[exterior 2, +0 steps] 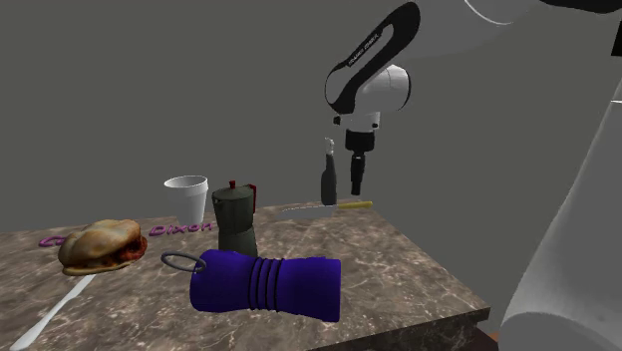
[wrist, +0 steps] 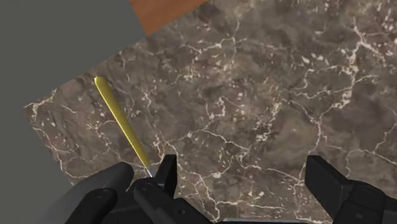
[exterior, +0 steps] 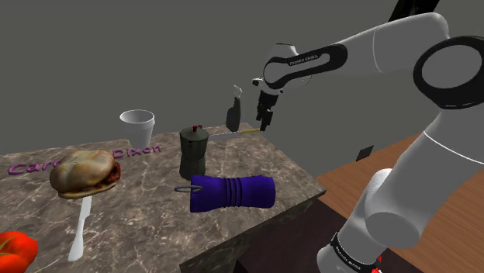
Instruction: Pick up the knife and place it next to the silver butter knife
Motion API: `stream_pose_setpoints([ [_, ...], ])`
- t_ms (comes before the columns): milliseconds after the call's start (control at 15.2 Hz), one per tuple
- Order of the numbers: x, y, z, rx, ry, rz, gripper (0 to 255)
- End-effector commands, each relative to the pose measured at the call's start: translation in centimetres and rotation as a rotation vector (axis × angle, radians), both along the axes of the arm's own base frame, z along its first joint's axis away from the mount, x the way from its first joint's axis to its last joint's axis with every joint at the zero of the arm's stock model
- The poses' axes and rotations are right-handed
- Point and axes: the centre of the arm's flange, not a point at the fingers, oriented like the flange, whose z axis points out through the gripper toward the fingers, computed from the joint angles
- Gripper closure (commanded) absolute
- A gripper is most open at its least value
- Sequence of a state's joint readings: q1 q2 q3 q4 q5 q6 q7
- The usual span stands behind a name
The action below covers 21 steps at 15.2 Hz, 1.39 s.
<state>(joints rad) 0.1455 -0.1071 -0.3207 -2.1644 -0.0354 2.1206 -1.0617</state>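
The knife [exterior: 233,133] lies flat at the counter's far edge. Its slim yellow handle [wrist: 121,121] points toward the shoulder view's right, and its pale blade runs left beside a dark bottle [exterior: 234,115]. The jaws hang just above the handle end, spread wide with nothing between them. In the wrist view the handle sits beside one finger rather than between the pair.

This looks like the approach. The next move calls for centring over the handle, then descending and closing across its narrow width.

The silver butter knife [exterior: 80,233], long and smooth, lies at the near left, well apart, its far end by a sandwich [exterior: 84,172]. The counter [exterior: 287,171] is brown, white-veined marble. A ribbed purple cylinder [exterior: 233,191] and a faceted moka pot [exterior: 193,151] stand between.
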Motion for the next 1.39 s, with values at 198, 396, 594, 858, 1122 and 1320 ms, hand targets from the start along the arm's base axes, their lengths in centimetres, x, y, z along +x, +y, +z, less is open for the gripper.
stream_pose_setpoints([
  [198,5.8,0.2,-3.4,-0.008,0.005,0.2,0],
  [396,9.2,0.7,-5.4,-0.013,0.009,0.317,0],
  [594,12.5,1.6,-7.4,-0.017,0.012,0.433,0],
  [858,12.9,1.7,-9.1,-0.018,0.012,0.444,0],
  [1122,13.0,1.7,-11.6,-0.018,0.012,0.444,0],
  [1320,13.0,1.7,-11.6,-0.018,0.012,0.444,0],
])
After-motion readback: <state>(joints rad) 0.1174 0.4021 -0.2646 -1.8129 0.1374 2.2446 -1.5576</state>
